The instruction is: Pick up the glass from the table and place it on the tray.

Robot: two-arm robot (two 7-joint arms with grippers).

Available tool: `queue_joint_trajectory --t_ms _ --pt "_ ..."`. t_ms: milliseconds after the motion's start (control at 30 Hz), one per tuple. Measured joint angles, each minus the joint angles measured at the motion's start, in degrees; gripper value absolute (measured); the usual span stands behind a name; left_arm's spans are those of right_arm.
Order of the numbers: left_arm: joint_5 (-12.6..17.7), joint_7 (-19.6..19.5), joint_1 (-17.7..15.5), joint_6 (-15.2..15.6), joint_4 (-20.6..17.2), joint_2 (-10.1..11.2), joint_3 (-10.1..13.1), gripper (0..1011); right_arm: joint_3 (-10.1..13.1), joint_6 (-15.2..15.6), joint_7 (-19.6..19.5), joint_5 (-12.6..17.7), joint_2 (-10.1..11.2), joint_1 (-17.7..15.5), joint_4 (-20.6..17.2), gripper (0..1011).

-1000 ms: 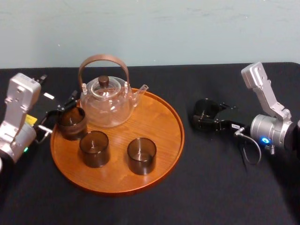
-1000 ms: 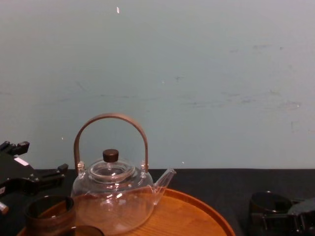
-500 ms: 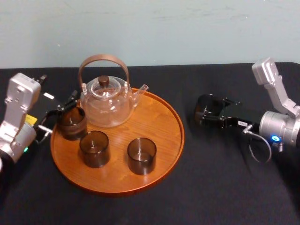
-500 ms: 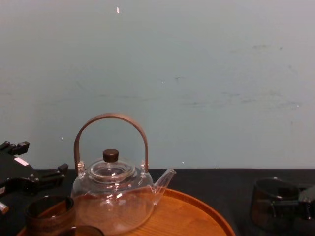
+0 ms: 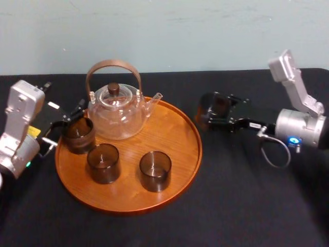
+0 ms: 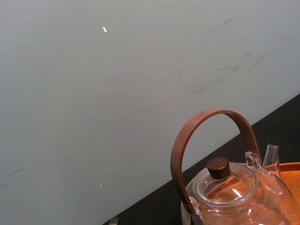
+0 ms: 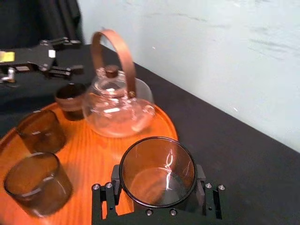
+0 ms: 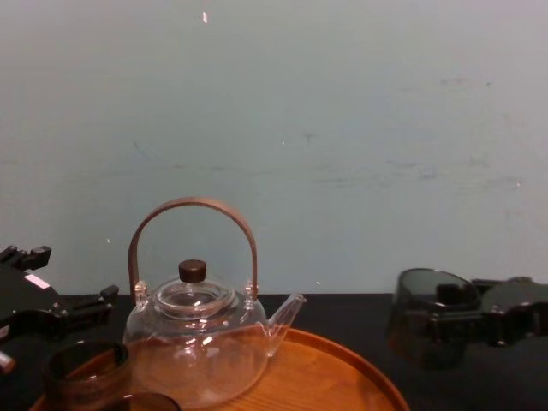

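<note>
Fingers (image 7: 208,196) of right gripper (image 5: 213,112) clamped on smoky tumbler (image 5: 208,107), now lifted off bench (image 5: 247,195), nearer tray (image 5: 198,149) rim; left gripper (image 5: 69,119) parked left.

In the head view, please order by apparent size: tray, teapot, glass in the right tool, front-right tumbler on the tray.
1. wooden tray
2. glass teapot
3. glass in the right tool and front-right tumbler: alike, not ranked.
The left tool idles beside the tray.
</note>
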Motion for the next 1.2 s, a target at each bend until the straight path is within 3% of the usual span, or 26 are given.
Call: queue_joint_trajectory --t_ms 633,1200 --pt "0.0 0.0 0.0 0.0 0.0 0.0 0.0 1001 -6.8 -3.3 3.8 -1.7 -5.8 6.2 7.7 912" --pt "0.0 0.0 0.0 0.0 0.0 0.0 0.0 1001 -9.2 -6.7 5.1 -3.9 -9.6 8.3 15.3 912"
